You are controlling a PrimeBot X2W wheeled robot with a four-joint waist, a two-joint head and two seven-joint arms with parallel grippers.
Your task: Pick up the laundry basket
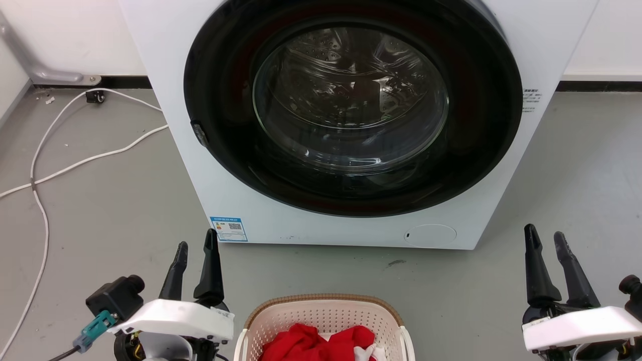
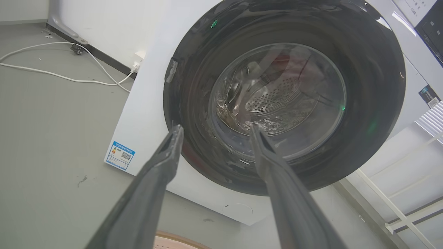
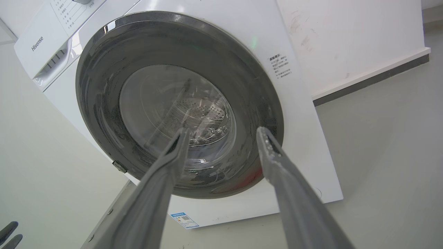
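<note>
On the grey floor (image 1: 100, 200) stands a big white washing machine (image 1: 351, 230) with its round door shut. Just in front of it sits the laundry basket (image 1: 326, 316), with red clothes (image 1: 306, 343) inside. It sits between the left hand (image 1: 196, 239) and right hand (image 1: 545, 232). Both hands have their fingers apart and hold nothing.

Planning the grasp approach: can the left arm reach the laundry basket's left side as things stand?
Probably yes. The left end effector is open and empty, just left of the laundry basket, with nothing between them. Its fingers point at the washing machine, so the wrist would have to turn inward.
</note>
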